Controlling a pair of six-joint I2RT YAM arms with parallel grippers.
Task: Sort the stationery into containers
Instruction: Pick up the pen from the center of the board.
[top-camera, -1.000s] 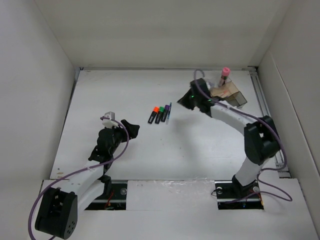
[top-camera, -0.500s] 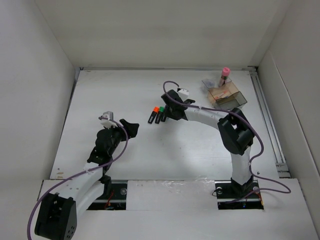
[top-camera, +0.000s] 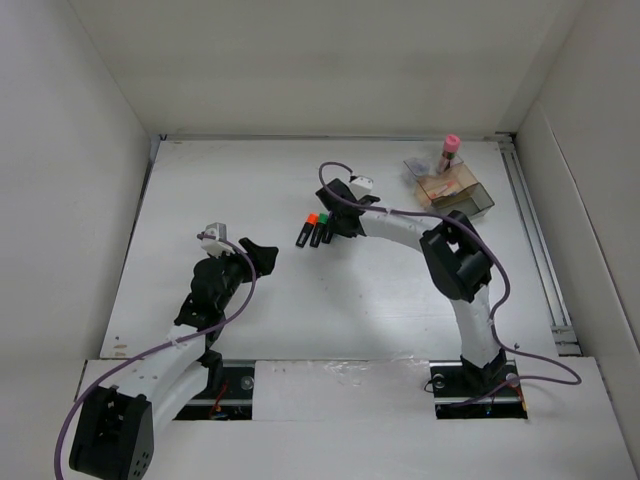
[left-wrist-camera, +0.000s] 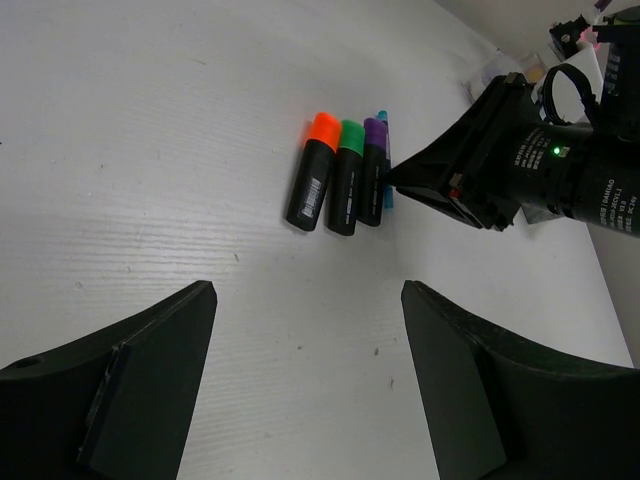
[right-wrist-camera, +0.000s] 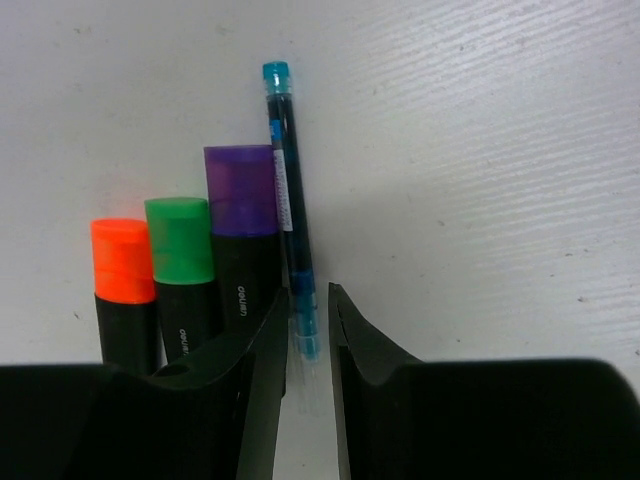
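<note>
- Straddles, with the right tool (right-wrist-camera: 308, 295), the near end of a blue pen (right-wrist-camera: 288, 180) lying flat on the white surface (right-wrist-camera: 480, 180); narrow gap, one finger on either side of the barrel, a sliver of space showing on the tool's right.
- Shows three black markers side by side just left of that tool: purple-capped highlighter (right-wrist-camera: 242, 230) against the pen, green-capped highlighter (right-wrist-camera: 180, 270) next, orange-capped highlighter (right-wrist-camera: 125, 290) outermost, caps pointing away from the tool.
- Leaves the clear brownish container (top-camera: 455, 190) well apart, behind the right tool, with a pink-capped pen (top-camera: 449, 150) upright in it.
- Holds the left tool (left-wrist-camera: 307, 295) wide, nothing between its fingers; highlighters ahead of it, well apart, right tool just beyond them.
</note>
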